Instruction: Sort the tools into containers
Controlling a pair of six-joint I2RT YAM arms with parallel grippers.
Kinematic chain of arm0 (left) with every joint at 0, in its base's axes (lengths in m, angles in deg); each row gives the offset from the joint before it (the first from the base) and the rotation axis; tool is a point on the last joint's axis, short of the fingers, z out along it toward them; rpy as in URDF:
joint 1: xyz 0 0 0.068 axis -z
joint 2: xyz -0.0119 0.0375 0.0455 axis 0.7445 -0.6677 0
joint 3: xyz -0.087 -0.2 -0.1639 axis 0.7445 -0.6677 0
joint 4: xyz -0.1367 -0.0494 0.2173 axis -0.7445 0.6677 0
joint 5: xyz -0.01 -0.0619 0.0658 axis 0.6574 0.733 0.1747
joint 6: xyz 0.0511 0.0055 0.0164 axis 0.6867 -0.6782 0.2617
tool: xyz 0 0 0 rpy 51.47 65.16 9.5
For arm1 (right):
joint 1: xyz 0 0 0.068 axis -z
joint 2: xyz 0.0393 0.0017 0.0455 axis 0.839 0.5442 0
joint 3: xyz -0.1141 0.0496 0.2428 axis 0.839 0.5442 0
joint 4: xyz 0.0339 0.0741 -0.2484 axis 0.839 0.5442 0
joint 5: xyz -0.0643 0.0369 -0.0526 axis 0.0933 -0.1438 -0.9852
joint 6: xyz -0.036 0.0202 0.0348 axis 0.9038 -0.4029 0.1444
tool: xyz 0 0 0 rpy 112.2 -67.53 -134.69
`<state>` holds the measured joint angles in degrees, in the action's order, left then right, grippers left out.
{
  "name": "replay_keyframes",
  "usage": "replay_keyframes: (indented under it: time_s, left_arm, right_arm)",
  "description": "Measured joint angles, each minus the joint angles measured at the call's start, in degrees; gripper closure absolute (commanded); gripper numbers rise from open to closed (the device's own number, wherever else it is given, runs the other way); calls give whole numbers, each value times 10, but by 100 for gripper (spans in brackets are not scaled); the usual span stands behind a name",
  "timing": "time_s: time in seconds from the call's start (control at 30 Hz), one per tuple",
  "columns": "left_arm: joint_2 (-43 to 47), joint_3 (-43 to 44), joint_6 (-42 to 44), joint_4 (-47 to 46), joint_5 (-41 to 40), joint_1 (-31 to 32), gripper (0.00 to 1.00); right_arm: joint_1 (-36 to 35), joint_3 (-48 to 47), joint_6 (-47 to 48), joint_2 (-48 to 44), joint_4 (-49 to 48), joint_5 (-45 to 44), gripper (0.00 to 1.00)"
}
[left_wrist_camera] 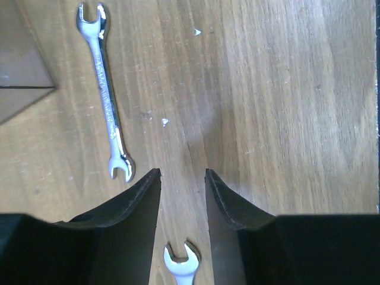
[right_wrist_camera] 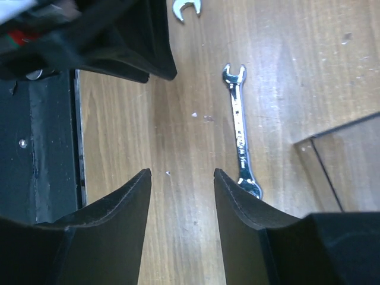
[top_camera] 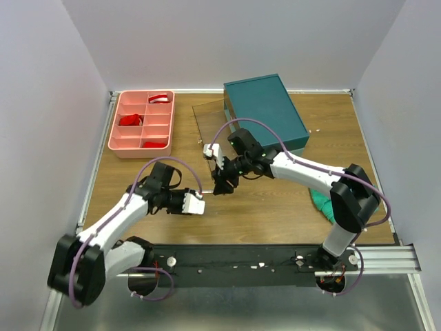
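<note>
Only two tools show loose on the brown wooden tabletop (top_camera: 275,207), both near its middle, so the wrenches look to be the step in hand. The left hand (left_wrist_camera: 182,172) hangs low over one small silver open-ended wrench (left_wrist_camera: 182,262). Its two black fingers are spread apart and grip nothing. The forked head lies on the wood between them, close to the palm and seemingly touching neither. A second slim silver wrench (left_wrist_camera: 107,89) lies flat at eleven o'clock from that hand, apart from it.

The right hand (right_wrist_camera: 182,172) is likewise parted and empty over bare wood, with that second wrench at two o'clock, just outside one finger.

The pink divided plastic tray (top_camera: 158,119) sits at ten o'clock on the tabletop, holding red pieces I cannot identify. The large teal rectangular box (top_camera: 265,110) is at one o'clock, with its clear door open (top_camera: 207,121) at its left side.

Next, I'd judge, a hand must straddle a wrench's shank, press its tips to the wood and pinch. The metal is thin and flat, and the two hands are close together.
</note>
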<state>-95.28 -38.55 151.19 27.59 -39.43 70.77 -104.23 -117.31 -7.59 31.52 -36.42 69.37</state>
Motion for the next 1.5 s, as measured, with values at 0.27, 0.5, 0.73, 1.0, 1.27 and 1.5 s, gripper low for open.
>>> replay_keyframes:
  time_s: [0.27, 0.5, 0.73, 1.0, 1.27, 1.5]
  left_arm:
    - [-124, 50, 12, -12, 3, -1, 58]
    - [-184, 62, 24, -21, -4, -17, 60]
    - [-196, 78, 26, -42, -9, -54, 60]
    - [-234, 101, 33, -51, -21, -57, 60]
    - [-276, 139, 54, -37, -35, -57, 65]
    - [-298, 165, 90, 10, -38, -57, 67]
  right_arm:
    - [14, 12, 9, -17, 4, 13, 38]
    - [16, 43, 3, -64, 2, 14, 38]
    - [19, 51, 2, -71, -2, 14, 39]
    - [23, 53, 1, -71, -9, 15, 39]
    - [27, 61, -2, -71, -15, 14, 39]
    - [31, 64, -2, -71, -16, 14, 39]
